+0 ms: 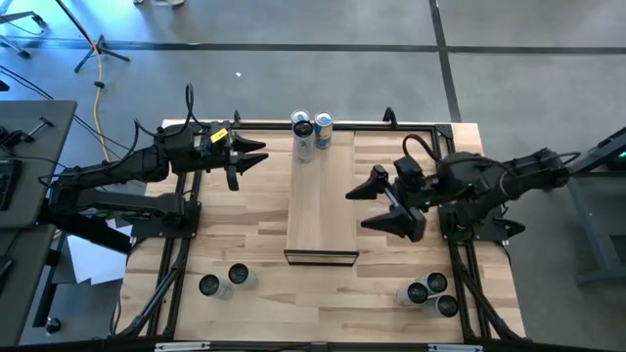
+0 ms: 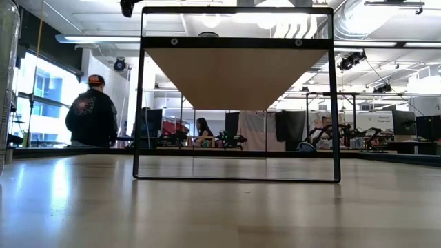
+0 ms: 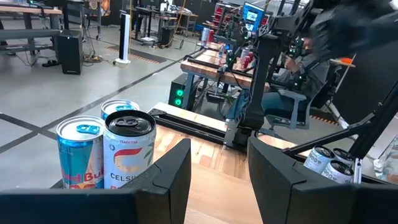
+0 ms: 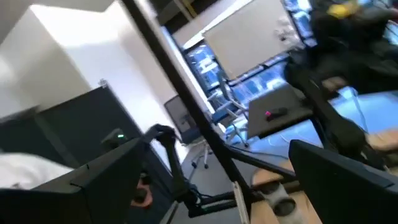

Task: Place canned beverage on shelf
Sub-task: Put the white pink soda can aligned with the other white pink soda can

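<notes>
Shelf (image 1: 321, 205) mid-table, three cans (image 1: 312, 128) on its far end, gripper either side

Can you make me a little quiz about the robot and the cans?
1. How many cans stand on the shelf?
2. True or false: the right gripper is holding a can.
3. Which gripper is nearer the cans on the shelf: A) the left gripper, B) the right gripper?

Key:
1. Three, at its far end; the left wrist view shows them best.
2. False. Its fingers are spread wide with nothing between them.
3. A. The left gripper hangs empty just beside the shelf's far end, fingers a little apart.
</notes>
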Controlling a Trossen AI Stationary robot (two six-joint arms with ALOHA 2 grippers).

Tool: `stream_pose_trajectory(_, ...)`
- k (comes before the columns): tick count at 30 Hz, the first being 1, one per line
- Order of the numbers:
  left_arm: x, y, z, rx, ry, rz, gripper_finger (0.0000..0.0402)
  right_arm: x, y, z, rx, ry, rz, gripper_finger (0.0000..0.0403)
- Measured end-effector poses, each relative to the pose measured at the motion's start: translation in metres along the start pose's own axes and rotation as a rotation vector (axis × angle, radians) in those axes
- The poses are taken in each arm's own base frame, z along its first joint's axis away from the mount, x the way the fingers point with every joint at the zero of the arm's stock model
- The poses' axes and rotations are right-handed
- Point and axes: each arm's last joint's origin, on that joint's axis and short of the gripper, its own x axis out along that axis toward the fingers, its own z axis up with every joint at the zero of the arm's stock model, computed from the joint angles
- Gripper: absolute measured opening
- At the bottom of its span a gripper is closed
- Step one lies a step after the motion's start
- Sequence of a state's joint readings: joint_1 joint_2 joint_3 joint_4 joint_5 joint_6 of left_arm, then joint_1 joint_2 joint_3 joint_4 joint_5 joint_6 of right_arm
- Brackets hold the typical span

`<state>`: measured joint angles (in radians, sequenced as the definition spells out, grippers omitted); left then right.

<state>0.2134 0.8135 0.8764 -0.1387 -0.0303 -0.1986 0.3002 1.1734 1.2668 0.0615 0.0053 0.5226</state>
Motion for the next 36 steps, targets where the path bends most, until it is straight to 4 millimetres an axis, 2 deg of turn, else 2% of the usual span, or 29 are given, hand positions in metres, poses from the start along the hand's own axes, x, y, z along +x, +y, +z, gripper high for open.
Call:
stream_pose_trajectory(4,0.0,0.0,0.0,0.0,0.0,0.0,0.0131,0.01,0.022,0.013,-0.048,0.086,-0.003,0.0385)
stream_pose_trajectory(9,0.0,0.0,0.0,0.0,0.0,0.0,0.0131,0.02,0.031,0.008,-0.04,0.448,-0.253,0.0385)
stream_pose_trajectory(12,0.0,0.0,0.0,0.0,0.0,0.0,0.0131,0.018,0.033,0.003,0.047,0.652,-0.403,0.0385)
stream_pose_trajectory(16,0.0,0.0,0.0,-0.001,0.0,0.0,0.0131,0.015,0.034,-0.02,0.14,0.893,-0.623,0.0385)
stream_pose_trajectory(21,0.0,0.0,0.0,-0.001,0.0,0.0,0.0131,0.009,0.035,-0.063,0.172,1.144,-0.826,0.0385)
stream_pose_trajectory(24,0.0,0.0,0.0,-0.001,0.0,0.0,0.0131,0.01,0.035,-0.086,0.201,1.22,-0.834,0.0385)
stream_pose_trajectory(29,0.0,0.0,0.0,0.0,0.0,0.0,0.0131,0.003,0.036,-0.108,0.264,1.326,-0.89,0.0385)
stream_pose_trajectory(36,0.0,0.0,0.0,-0.001,0.0,0.0,0.0131,-0.011,0.054,-0.133,0.105,1.297,-0.934,0.0385)
